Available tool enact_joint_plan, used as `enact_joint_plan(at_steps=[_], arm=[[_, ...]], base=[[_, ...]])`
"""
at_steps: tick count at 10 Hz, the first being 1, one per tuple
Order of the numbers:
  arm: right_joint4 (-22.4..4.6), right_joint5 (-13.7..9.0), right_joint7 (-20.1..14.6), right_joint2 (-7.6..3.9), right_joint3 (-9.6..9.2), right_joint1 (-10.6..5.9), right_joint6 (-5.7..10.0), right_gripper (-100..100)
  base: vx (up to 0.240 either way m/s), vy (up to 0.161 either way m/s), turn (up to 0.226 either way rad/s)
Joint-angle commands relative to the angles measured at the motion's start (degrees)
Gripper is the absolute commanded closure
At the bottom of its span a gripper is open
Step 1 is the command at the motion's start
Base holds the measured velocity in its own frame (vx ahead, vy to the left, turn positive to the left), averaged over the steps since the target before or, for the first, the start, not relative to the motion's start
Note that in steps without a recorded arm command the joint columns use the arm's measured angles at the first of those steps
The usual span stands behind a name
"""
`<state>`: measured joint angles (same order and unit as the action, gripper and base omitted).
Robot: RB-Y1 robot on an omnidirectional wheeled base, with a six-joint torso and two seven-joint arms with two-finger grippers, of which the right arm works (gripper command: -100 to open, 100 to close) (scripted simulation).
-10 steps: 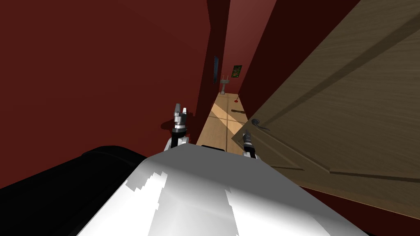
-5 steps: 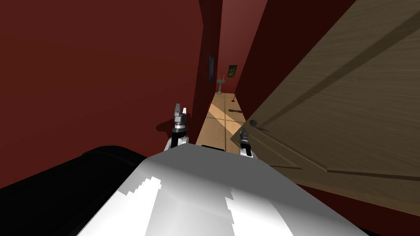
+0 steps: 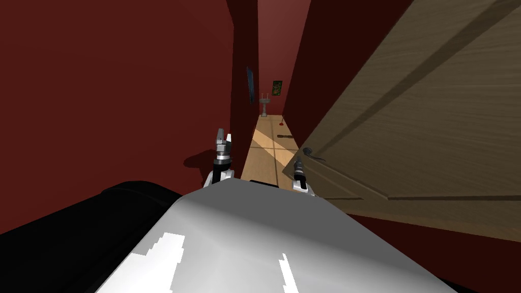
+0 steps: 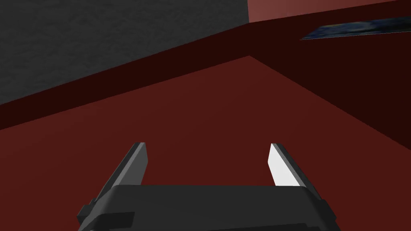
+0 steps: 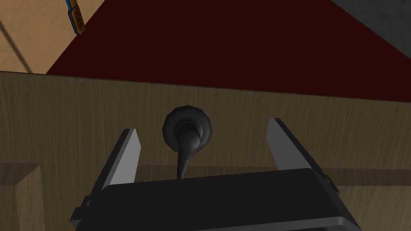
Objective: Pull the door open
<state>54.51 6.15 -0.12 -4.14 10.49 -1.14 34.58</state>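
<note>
At the door (image 3: 417, 127), right gripper (image 5: 202, 125) stands open astride the handle (image 5: 186, 129); left gripper (image 4: 207, 144) hangs open beside the red wall (image 4: 192, 104).

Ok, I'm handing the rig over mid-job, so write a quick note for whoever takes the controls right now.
Right gripper: open, one finger on each side of the dark lever handle, not clamped on it.
Left gripper: open, idle, facing the red wall.
Door: wooden, ajar, with its free edge by the right gripper.
Done: door partly open, right gripper lined up on the handle.
Left: probably close on the handle and pull the door wider.
</note>
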Motion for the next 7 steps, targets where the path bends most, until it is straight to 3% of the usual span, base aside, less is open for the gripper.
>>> enact_joint_plan(at_steps=[1,7], arm=[[-0.27,0.36,0.41,0.97,0.37,-0.76,-0.51,-100],[0.01,1.31,1.55,4.0,1.1,-2.06,-1.74,-100]], base=[[0.084,-0.002,-0.296],[0.068,0.025,-0.275]])
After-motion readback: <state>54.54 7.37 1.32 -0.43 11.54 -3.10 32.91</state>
